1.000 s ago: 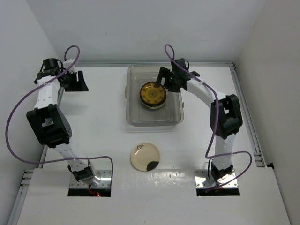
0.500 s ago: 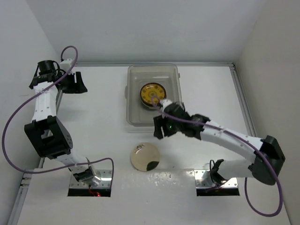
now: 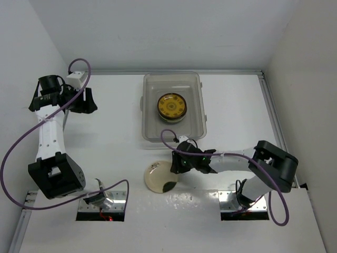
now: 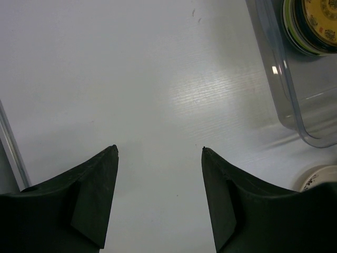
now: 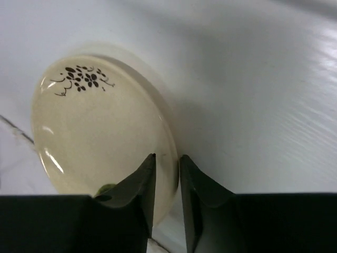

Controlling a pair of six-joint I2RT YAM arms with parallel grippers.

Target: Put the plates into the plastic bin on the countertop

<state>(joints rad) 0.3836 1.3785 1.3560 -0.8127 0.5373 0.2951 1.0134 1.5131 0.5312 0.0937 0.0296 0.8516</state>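
Note:
A cream plate (image 3: pixel 158 177) (image 5: pixel 100 132) with a dark blotch and a small flower mark lies on the white countertop (image 3: pixel 105 142), in front of the plastic bin (image 3: pixel 152 134). My right gripper (image 3: pixel 175 164) (image 5: pixel 167 156) is low at the plate's right rim, with one jaw inside the plate and one outside, shut on the rim. A yellow-brown patterned plate (image 3: pixel 172 106) (image 4: pixel 316 21) tops a small stack inside the bin (image 4: pixel 295 113). My left gripper (image 3: pixel 84 100) (image 4: pixel 159 150) hangs open over bare countertop at the far left, with nothing between its fingers.
White walls close in the left, back and right sides. A metal rail (image 3: pixel 276 126) runs along the right edge. The right arm's purple cable (image 3: pixel 168 138) loops just in front of the bin. The cream plate's edge (image 4: pixel 321 176) shows at the lower right of the left wrist view.
My right arm has swung from over the bin down to the cream plate in front of it, and its jaws have closed on the rim. The left arm has risen slightly.

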